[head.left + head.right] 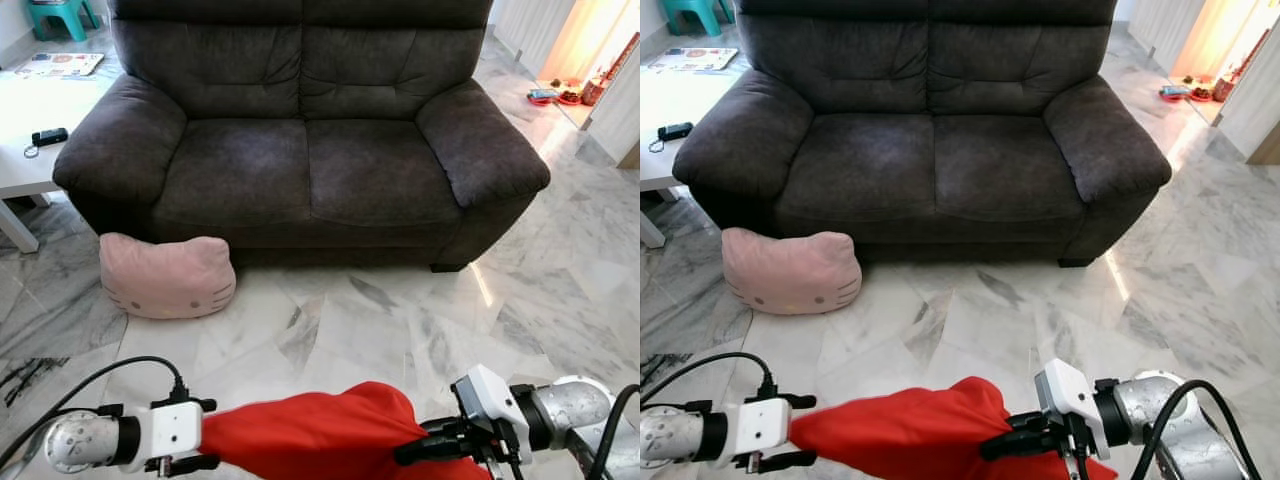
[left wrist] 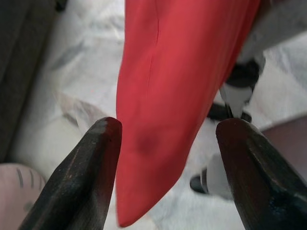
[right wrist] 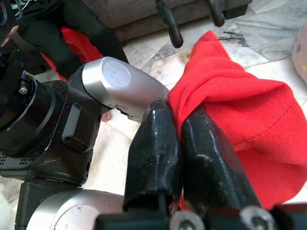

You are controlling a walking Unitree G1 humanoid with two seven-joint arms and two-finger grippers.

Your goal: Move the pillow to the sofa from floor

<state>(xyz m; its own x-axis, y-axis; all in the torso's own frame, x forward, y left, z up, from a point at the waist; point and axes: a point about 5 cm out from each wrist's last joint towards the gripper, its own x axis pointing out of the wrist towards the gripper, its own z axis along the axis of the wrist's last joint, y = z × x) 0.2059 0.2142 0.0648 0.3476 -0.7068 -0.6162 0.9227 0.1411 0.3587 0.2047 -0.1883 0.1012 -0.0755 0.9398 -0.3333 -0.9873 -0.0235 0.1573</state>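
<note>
A red pillow [image 1: 320, 435] hangs between the robot's two grippers low in front of it, above a pale marble floor [image 1: 400, 320] veined in grey. The right gripper [image 3: 184, 143] has its two black fingers pressed nearly together, pinching a fold of the soft red fabric at the pillow's right edge. The left gripper [image 2: 165, 163] stands wide apart at the pillow's left end, one finger on either side of the tapering red corner, with a gap showing between only one tip and the cloth.

Ahead, well apart from the pillow, a dark grey two-seat sofa [image 1: 300, 130] faces the robot, its suede-like upholstery rounded at the arms and creased across the back cushions. Both seat cushions lie bare, and an open stretch of floor runs between the robot and the sofa's front edge.

A pink cat-face cushion [image 1: 167, 277] with drawn whiskers and a small yellow nose sits on the floor just beside the sofa's left front corner. Further left, a white low table [image 1: 25, 150] carries a small black device [image 1: 48, 136] with a cord and a printed sheet [image 1: 60, 64] whose writing is too small to read. A teal stool [image 1: 62, 14] stands behind the table. To the right of the sofa the floor runs on toward a bright doorway [image 1: 590, 50], where small red and blue items lie.
</note>
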